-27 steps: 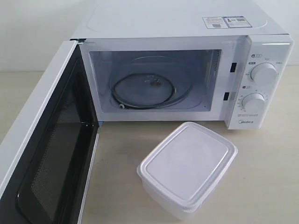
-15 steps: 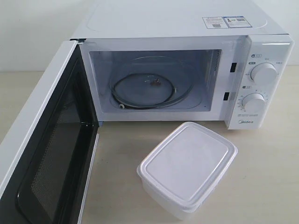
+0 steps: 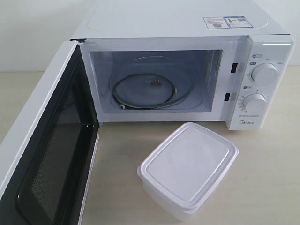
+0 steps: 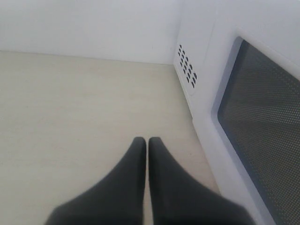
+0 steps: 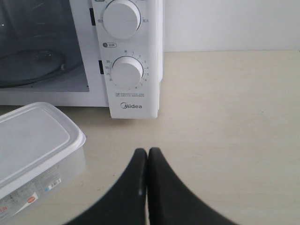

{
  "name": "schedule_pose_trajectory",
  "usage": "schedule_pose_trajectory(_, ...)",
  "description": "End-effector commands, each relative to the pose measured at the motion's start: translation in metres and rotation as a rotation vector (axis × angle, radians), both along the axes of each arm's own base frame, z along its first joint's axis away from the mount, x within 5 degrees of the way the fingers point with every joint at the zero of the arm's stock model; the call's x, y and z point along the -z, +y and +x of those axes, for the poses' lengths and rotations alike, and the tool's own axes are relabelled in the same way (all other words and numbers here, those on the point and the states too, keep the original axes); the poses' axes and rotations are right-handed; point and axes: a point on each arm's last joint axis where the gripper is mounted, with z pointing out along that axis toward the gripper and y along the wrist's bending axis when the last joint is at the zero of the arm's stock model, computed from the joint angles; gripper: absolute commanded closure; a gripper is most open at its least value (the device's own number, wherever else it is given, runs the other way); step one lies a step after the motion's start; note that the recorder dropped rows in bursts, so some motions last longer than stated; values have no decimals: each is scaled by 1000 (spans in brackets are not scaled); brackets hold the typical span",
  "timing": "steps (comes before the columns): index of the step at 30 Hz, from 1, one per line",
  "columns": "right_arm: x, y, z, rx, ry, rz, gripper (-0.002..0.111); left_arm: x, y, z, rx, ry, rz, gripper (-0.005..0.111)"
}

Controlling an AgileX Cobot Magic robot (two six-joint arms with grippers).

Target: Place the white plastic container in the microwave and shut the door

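The white plastic container (image 3: 188,168) stands lidded on the table in front of the microwave (image 3: 187,28), below its knob panel. The microwave's door (image 3: 49,154) is swung wide open to the left, and the cavity holds a glass turntable (image 3: 150,89). Neither gripper shows in the exterior view. My left gripper (image 4: 147,141) is shut and empty over bare table, beside the outer face of the door (image 4: 262,112). My right gripper (image 5: 147,152) is shut and empty, with the container (image 5: 33,150) to one side and the knob panel (image 5: 126,70) beyond its tips.
The pale wooden table (image 3: 262,164) stretches right of the container and the microwave. A white wall (image 3: 28,28) rises behind. The open door takes up the left front of the table. Vent holes (image 4: 186,65) mark the microwave's side.
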Motion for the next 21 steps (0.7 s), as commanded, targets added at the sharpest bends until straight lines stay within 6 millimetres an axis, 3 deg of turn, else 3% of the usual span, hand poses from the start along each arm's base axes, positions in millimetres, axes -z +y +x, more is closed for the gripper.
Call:
schedule_pose_trajectory(1,-1,0,0,-2,-9,2,109,0,0,0,-4,-1,-20,102)
schedule_pose_trajectory(15,-6,0,1,2,-69,-1,109,0,0,0,-4,-1,-20,102)
schedule_pose_trajectory(21,-23,-1,3,19,-262,26,109,0,0,0,-4,-1,-20,102)
